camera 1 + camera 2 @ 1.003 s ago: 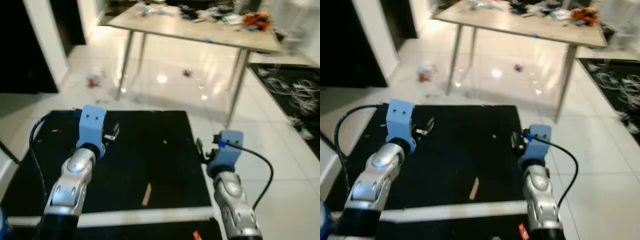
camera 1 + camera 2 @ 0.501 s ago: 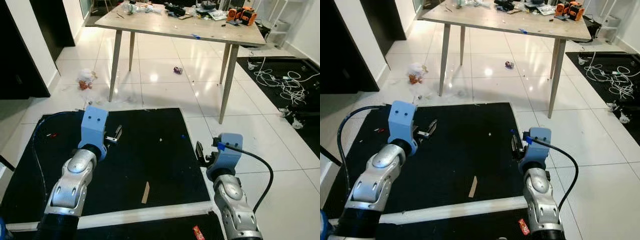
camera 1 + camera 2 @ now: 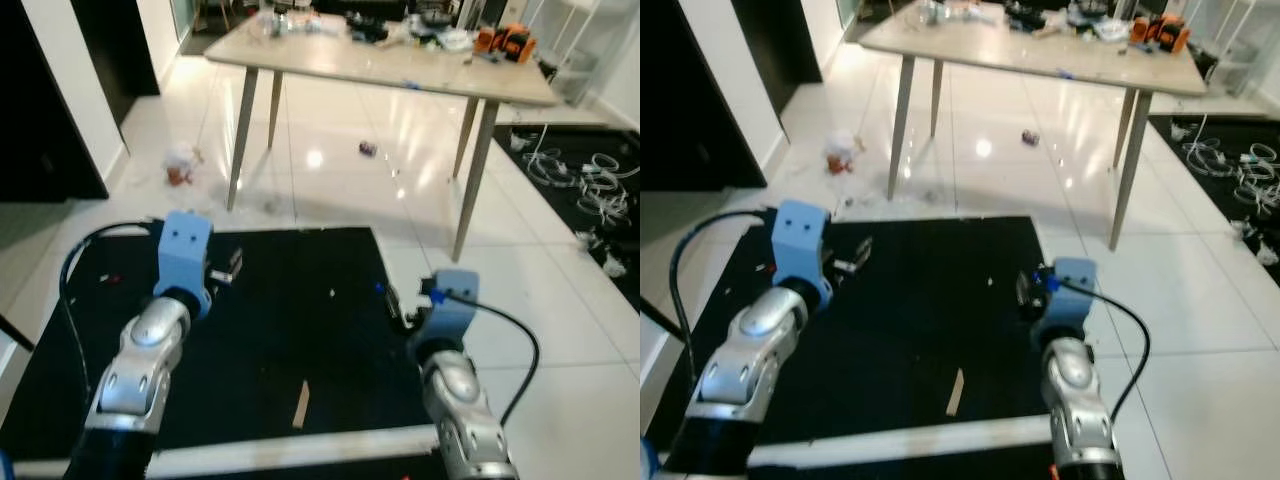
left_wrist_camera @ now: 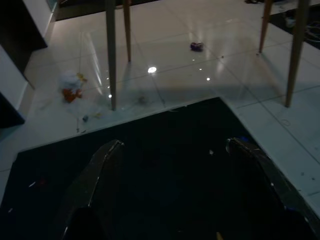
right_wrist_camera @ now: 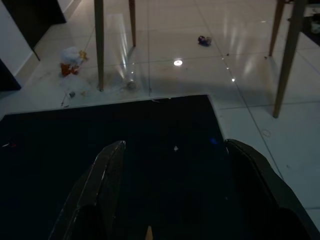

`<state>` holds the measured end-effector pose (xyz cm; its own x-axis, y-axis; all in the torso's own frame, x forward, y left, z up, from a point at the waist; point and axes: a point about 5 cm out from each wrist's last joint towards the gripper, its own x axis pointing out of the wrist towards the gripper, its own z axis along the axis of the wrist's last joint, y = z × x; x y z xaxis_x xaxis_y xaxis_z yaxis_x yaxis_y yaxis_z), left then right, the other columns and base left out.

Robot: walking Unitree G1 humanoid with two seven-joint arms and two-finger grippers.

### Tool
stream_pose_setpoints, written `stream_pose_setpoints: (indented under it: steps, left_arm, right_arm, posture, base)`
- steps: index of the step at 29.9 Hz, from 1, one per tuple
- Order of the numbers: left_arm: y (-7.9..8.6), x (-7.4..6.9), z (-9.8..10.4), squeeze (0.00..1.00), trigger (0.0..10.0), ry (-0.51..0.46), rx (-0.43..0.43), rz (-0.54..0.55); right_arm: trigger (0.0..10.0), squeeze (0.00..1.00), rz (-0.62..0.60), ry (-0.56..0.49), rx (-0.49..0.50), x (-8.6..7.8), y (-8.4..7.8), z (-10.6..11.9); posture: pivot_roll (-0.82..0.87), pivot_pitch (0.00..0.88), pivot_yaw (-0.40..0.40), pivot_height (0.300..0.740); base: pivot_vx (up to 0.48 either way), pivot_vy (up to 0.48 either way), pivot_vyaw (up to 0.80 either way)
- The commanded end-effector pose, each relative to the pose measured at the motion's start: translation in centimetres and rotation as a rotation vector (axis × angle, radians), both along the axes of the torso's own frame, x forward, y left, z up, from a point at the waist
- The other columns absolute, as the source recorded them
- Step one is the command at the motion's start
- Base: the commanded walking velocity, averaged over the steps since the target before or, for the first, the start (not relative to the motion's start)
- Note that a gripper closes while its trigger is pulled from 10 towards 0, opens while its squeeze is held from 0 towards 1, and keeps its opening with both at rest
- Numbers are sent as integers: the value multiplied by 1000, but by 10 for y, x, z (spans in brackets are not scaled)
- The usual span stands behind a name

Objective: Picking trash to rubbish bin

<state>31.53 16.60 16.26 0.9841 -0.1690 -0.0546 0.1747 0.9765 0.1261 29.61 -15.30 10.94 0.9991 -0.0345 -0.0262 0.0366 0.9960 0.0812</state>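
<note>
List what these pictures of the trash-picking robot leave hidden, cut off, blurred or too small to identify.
- Crumpled trash by the wall: too blurred in the eye views to say what it is.
- Small dark scrap under the table: too small in every view.
- Clutter on the tabletop: blurred, partly cut off by the top edge.
- Cables on the floor: cut off by the right edge.
</note>
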Motion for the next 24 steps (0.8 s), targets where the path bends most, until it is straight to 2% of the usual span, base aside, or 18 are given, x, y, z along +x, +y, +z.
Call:
stream_pose_setpoints:
  steps: [1,24]
  left_arm:
    - [-3,-2,-1,35,10000,3,-3,-15]
    - [-5,-1,-1,35,10000,5,0,-18]
  right_arm:
    - [10000,0,-19,17,-8,-2,-6,-4]
    - [10000,0,-20,3,-26,-3,-8,1]
  posture:
    - [9,111,34,740]
    - [-13,138,32,740]
  base:
    - [322,0,0]
    - [323,0,0]
